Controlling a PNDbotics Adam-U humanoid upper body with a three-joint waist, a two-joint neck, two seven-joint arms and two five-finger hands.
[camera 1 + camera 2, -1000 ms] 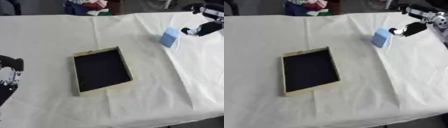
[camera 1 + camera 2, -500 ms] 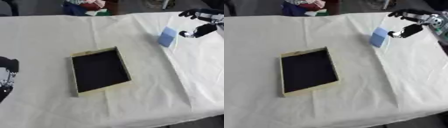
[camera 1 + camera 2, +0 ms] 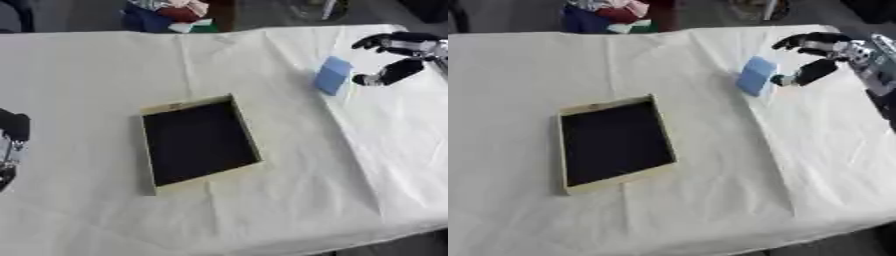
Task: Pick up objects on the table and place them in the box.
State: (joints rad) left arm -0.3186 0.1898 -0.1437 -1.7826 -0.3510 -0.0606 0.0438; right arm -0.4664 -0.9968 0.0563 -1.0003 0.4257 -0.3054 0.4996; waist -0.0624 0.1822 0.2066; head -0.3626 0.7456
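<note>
Right robot hand spread beside blue block — upright, long axis near-vertical

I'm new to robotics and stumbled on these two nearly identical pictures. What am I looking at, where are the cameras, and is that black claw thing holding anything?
Both pictures come from a stereo camera in a humanoid robot's head, looking down at a table covered with a white cloth; they show the same moment from its left and right eyes. The black claw at upper right is the right robot hand, its fingers spread open beside a small blue block. It is not holding the block. Near the middle lies a shallow box with a pale rim and dark inside, nothing in it. The left robot hand shows partly at the left edge of the left eye view, idle.
</note>
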